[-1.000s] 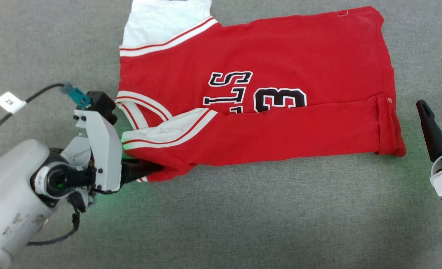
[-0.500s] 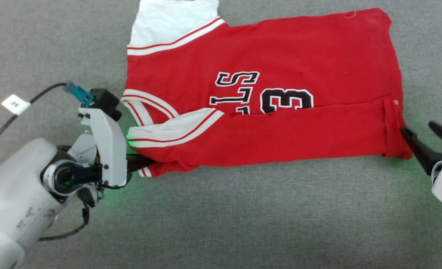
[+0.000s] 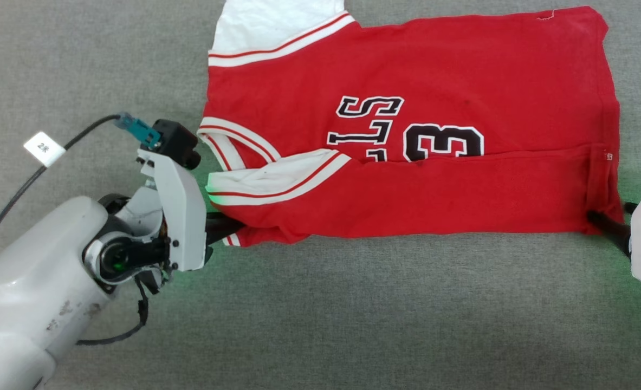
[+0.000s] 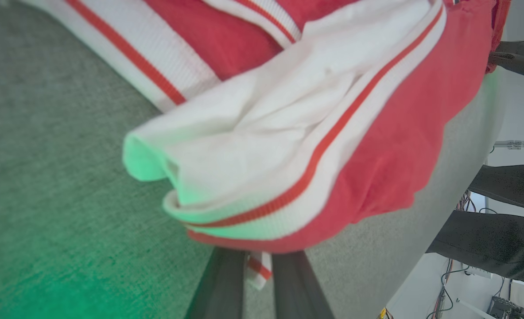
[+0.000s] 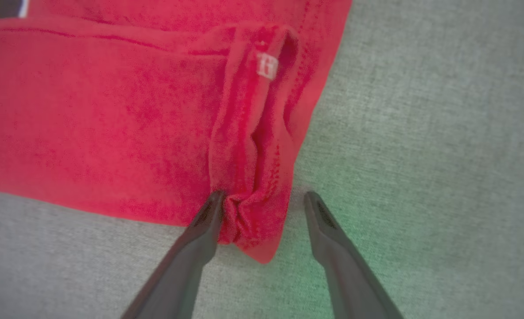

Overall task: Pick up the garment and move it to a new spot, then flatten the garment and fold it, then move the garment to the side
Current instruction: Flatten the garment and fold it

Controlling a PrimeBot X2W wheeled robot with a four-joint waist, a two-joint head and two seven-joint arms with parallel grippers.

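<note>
The garment (image 3: pixel 407 76), a red jersey with white sleeves, lies flat on the grey surface. Its near edge is folded up over the lower part of the black lettering and the 3. My left gripper (image 3: pixel 228 230) is shut on the striped trim at the near left corner (image 4: pixel 258 266), under the folded sleeve (image 4: pixel 262 146). My right gripper (image 3: pixel 615 216) is open at the near right hem corner. In the right wrist view its two fingers straddle the bunched hem (image 5: pixel 253 221), and the left finger (image 5: pixel 208 217) touches the cloth.
The grey felt surface (image 3: pixel 353 325) stretches wide in front of the jersey. A black cable with a white tag (image 3: pixel 44 149) runs off to the left of my left wrist. Beyond the surface's edge, the left wrist view has dark shapes (image 4: pixel 505 186) and wiring.
The camera has shifted, sliding the whole picture rightward. My right gripper has come in from the right to straddle the hem corner. My left gripper has closed on the trim.
</note>
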